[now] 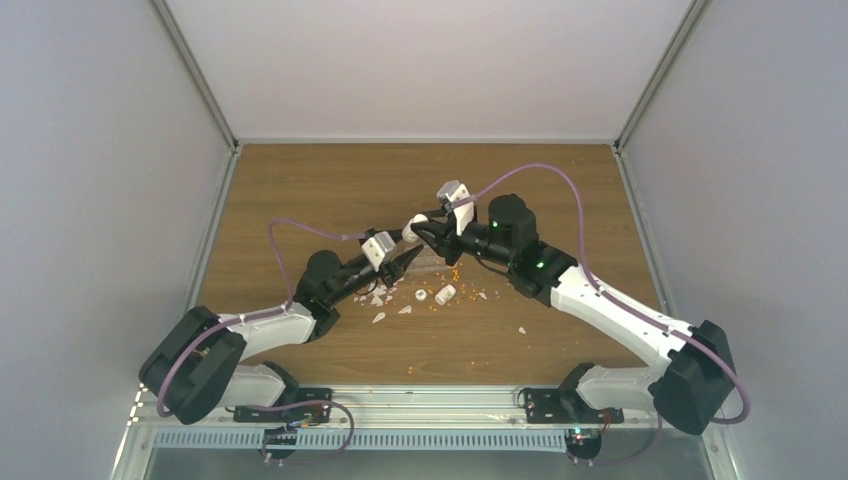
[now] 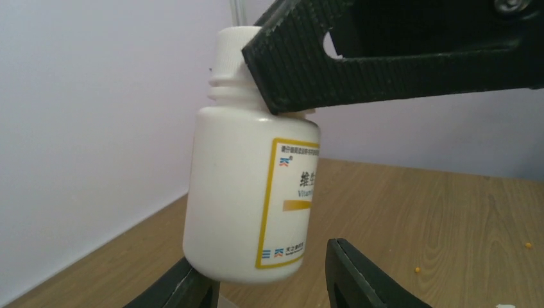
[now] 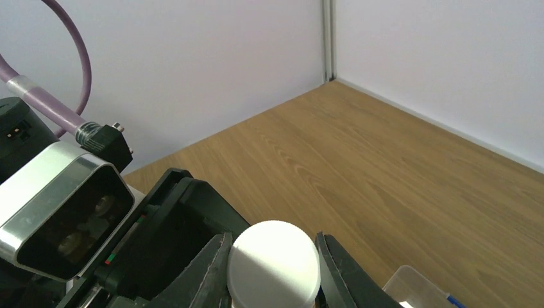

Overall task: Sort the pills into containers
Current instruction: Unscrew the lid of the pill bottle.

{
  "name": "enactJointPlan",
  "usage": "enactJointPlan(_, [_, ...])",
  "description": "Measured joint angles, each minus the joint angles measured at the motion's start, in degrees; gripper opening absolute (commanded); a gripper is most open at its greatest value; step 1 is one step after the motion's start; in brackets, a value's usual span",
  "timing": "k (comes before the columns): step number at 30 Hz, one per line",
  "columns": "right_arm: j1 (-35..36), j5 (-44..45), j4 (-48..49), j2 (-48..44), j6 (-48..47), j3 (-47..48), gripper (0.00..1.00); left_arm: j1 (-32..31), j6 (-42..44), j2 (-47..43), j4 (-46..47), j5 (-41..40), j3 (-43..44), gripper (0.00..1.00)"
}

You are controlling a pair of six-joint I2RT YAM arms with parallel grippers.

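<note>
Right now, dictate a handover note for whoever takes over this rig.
Right gripper: fingers shut on the cap of the white bottle, held up off the table.
Left gripper: open, either side of the bottle's base, not gripping.
Pills: loose on the table.
Organiser box: just below the right gripper, contents not visible.
Done: no sorting visible.
Left: get the pills into the box.

Smooth, faintly glossy plastic on the white bottle, its label shinier. The right pincer shows fingers of matt black, finely ribbed plastic. The table is wood-grained with a low sheen.
</note>
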Motion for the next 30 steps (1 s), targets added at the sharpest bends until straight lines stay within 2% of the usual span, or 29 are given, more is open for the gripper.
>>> enactJointPlan(7, [-0.1,-0.3,0.2,0.9,0.2,0.0,0.41,0.0,0.1,-0.1,-1.3,-0.6,0.0,0.99])
enactJointPlan(18, [-0.3,-1.8,0.3,2.2,0.6,0.1,0.41,-0.8,1.1,-0.1,-2.3,-8.4,0.0,0.99])
enactJointPlan(30, [-0.2,-4.2,-1.4,5.7,0.7,1.6,0.41,-0.8,3.5,-2.6,-1.4,-7.3,-1.2,0.99])
